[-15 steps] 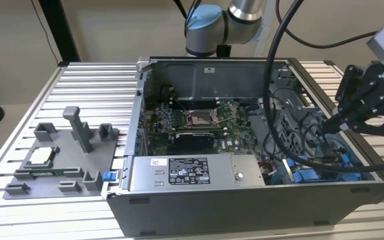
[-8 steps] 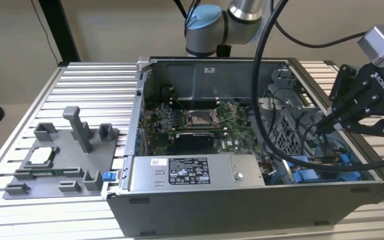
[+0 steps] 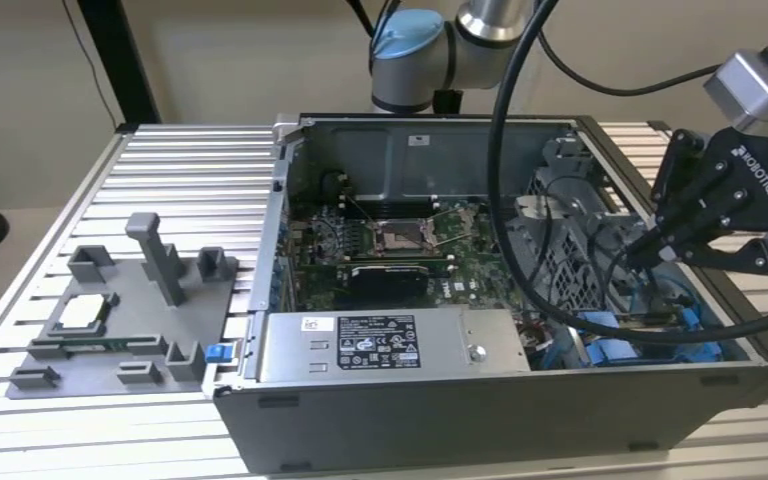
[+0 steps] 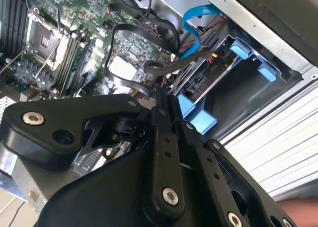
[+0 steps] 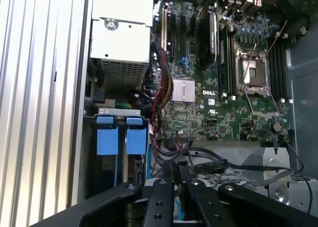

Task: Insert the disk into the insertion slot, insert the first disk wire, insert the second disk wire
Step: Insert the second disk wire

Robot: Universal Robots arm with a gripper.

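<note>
Arm [image 3: 471,40]: silver-grey tubular sections with a light blue cap at the joint, black cables draped alongside. Wrist carries a grey box-shaped housing [image 3: 762,85]. Gripper [image 3: 651,250]: matte black linkage body with white lettering, flat black finger bars [image 4: 166,152] pinned by silver screws, visible in both wrist views [image 5: 176,194].

One computer case [image 3: 491,420], one power-supply box [image 3: 384,345], one motherboard [image 5: 223,88], four blue latch pieces [image 5: 107,137].
</note>
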